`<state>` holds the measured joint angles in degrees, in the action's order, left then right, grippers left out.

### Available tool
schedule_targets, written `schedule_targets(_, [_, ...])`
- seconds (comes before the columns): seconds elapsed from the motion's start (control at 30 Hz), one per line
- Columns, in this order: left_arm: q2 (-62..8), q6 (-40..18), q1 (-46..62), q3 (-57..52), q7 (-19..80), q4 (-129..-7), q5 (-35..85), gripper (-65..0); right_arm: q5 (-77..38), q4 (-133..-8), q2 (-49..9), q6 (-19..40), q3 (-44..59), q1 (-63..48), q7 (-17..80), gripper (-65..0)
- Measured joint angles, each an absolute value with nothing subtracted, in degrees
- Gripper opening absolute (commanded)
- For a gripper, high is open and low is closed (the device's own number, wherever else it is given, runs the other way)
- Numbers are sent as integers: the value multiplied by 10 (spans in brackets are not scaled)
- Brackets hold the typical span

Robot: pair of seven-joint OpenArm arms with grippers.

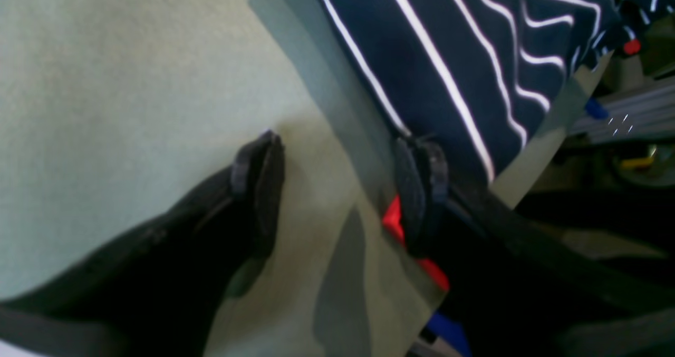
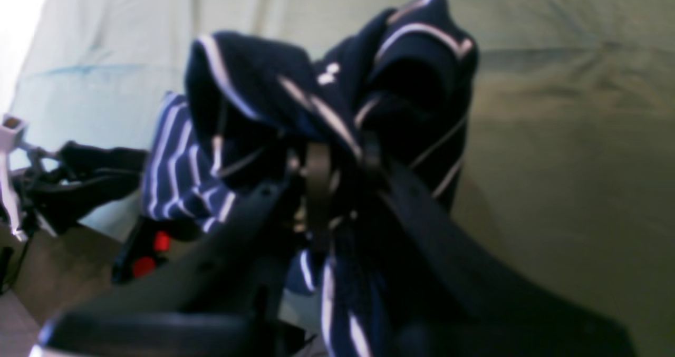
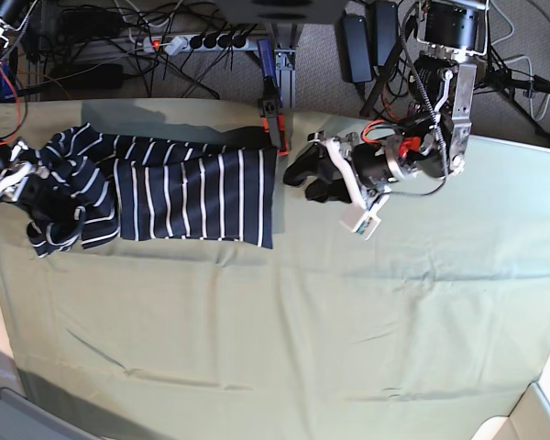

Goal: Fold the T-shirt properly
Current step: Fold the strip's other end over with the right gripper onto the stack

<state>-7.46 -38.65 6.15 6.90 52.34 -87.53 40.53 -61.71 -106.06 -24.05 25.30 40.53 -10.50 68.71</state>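
The T-shirt (image 3: 192,192), navy with thin white stripes, lies at the back left of the olive-green cloth (image 3: 302,312). Its left end is bunched up. My right gripper (image 3: 23,179) is shut on that bunched end; the right wrist view shows the fingers (image 2: 316,172) clamped on a raised wad of the T-shirt (image 2: 248,83). My left gripper (image 3: 300,179) is open and empty just right of the shirt's right edge. In the left wrist view it (image 1: 340,188) hangs over the cloth, one finger (image 1: 422,188) at the edge of the T-shirt (image 1: 448,56).
A red-and-black clamp (image 3: 273,119) grips the table's back edge just above the shirt's right corner; it also shows in the left wrist view (image 1: 393,220). A power strip and cables (image 3: 183,41) lie behind the table. A white box corner (image 3: 532,417) sits at the front right.
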Motion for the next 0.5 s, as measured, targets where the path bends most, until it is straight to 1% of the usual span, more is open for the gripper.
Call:
schedule_targets(0.1, [-74, -386, 62, 69, 517, -865, 411, -281, -618, -1098, -220, 253, 393, -105, 687, -650])
schedule_targets(0.2, [-74, -387, 62, 69, 515, -861, 414, -281, -601, -1132, -197, 253, 352, -105, 682, -650])
schedule_targets(0.37, [-73, -387, 62, 69, 514, -861, 414, -281, -553, -1170, -166, 253, 243, -105, 650, -650])
schedule_targets(0.5, [-73, -387, 62, 69, 513, -861, 414, -281, -498, -1171, -152, 253, 155, -105, 616, -650])
